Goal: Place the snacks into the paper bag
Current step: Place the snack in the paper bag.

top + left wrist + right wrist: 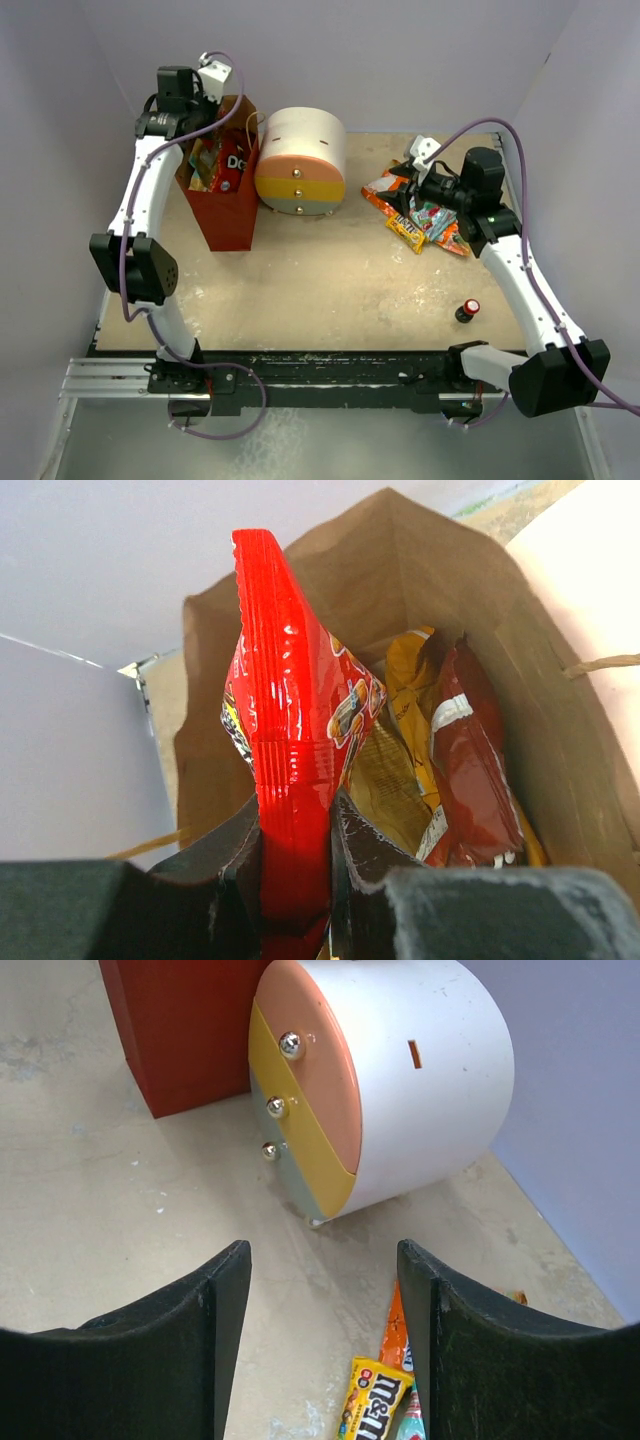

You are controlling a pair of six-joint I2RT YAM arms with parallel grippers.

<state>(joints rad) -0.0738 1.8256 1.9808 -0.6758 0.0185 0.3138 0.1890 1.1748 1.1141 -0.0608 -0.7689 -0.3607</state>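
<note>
Clamps red packet [290,710] in left end effector [297,825] over paper bag [400,560], 10 o'clock, holds right end effector [325,1260] apart above snacks [420,215], 2 o'clock

Snacks partly in the paper bag [228,215], partly out on the desk [330,280].
Brown on top and red below, upright and open at the far left, with a yellow bag [395,780] and a dark red bag [470,770] down inside. Shiny red packet [290,710] standing on end at the open mouth, bottom edge pinched in the left end effector [295,860]. Pile of small packets [425,212], orange, teal and red, flat at the far right, well apart from the bag, with a yellow candy packet [405,232] at its near edge.
</note>
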